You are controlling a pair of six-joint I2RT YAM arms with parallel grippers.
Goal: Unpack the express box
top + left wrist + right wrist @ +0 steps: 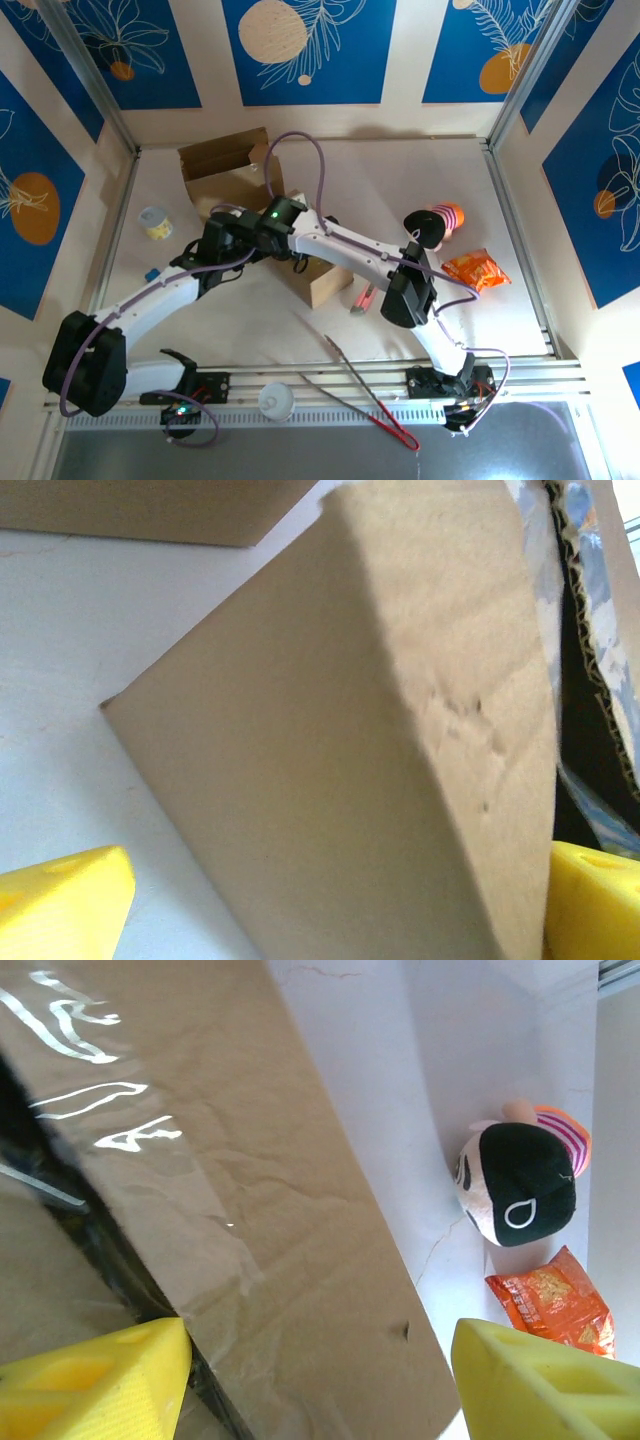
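The express box is brown cardboard in the middle of the table, mostly covered by both arms, which meet above it. My left gripper is open, its yellow fingers on either side of a plain box wall; the right finger rests against the wall's edge and the left one stands clear. My right gripper is open too, straddling a taped, creased box flap, with one finger over the dark gap beside the flap. What is inside the box is hidden.
More brown cardboard stands behind the arms. A plush toy and an orange snack packet lie to the right, a small can to the left. Metal tongs and a white cup sit near the front rail.
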